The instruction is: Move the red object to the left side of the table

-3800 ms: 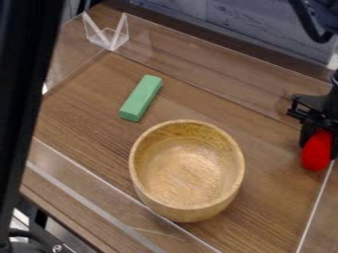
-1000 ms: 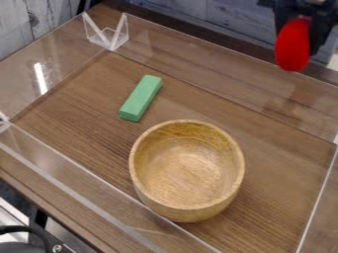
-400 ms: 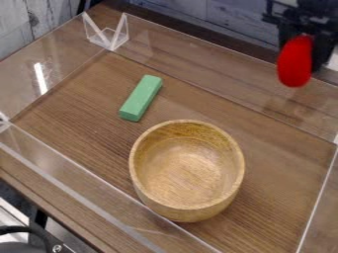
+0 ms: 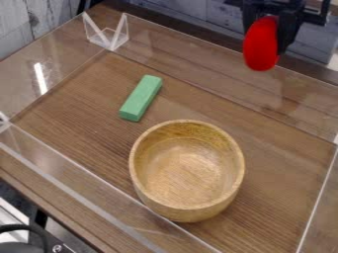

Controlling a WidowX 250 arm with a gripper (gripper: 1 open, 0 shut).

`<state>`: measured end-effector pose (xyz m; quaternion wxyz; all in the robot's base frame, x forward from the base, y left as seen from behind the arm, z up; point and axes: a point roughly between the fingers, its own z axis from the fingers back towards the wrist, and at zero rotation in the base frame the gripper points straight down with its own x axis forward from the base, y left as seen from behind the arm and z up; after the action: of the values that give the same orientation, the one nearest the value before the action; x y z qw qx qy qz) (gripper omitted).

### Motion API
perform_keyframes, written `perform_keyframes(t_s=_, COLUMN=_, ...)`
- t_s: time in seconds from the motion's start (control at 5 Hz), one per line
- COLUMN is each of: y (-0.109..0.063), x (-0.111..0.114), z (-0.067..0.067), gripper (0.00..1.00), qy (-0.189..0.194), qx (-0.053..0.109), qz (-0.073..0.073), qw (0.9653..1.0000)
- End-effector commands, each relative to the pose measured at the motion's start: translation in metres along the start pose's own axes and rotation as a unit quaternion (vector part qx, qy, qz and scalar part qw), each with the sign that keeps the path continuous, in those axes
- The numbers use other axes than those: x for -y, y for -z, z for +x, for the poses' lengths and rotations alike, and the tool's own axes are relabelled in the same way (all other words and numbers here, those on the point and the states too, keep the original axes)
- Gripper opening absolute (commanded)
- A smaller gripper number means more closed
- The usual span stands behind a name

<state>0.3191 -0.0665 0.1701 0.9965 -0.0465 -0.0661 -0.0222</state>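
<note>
The red object (image 4: 262, 46), a small glossy egg-shaped piece, hangs in the air above the far right part of the table (image 4: 93, 109). My gripper (image 4: 268, 22) points down from the top edge of the view and is shut on its upper end. Only the black fingers and a bit of the hand show; the rest of the arm is out of frame.
A large wooden bowl (image 4: 187, 168) stands near the front middle. A green rectangular block (image 4: 140, 97) lies left of centre. Low clear acrylic walls (image 4: 79, 194) border the tabletop, with a folded clear piece (image 4: 106, 33) at the far left corner.
The gripper has carried the red object to the left, after a small dip half a second ago. Bowl and green block have stayed put.
</note>
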Motion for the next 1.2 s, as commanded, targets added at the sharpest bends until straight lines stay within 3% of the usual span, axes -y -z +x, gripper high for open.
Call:
perform_keyframes(t_s=0.0, y=-0.019, x=0.003, z=-0.004, gripper=0.0, qy=0.021, qx=0.032, qz=-0.005, qw=0.9993)
perform_keyframes(t_s=0.2, y=-0.021, x=-0.001, z=-0.014, gripper=0.0, qy=0.042, qx=0.028, qz=-0.008, qw=0.9987)
perform_keyframes(t_s=0.6, y=-0.035, x=-0.052, z=-0.039, gripper=0.0, qy=-0.026, qx=0.027, qz=0.007, qw=0.9993)
perform_keyframes(t_s=0.8, y=-0.032, x=-0.08, z=-0.059, gripper=0.0, qy=-0.047, qx=0.017, qz=0.016, qw=0.9986)
perform_keyframes(t_s=1.0, y=-0.021, x=-0.114, z=-0.081, gripper=0.0, qy=-0.108, qx=0.013, qz=0.03, qw=0.9936)
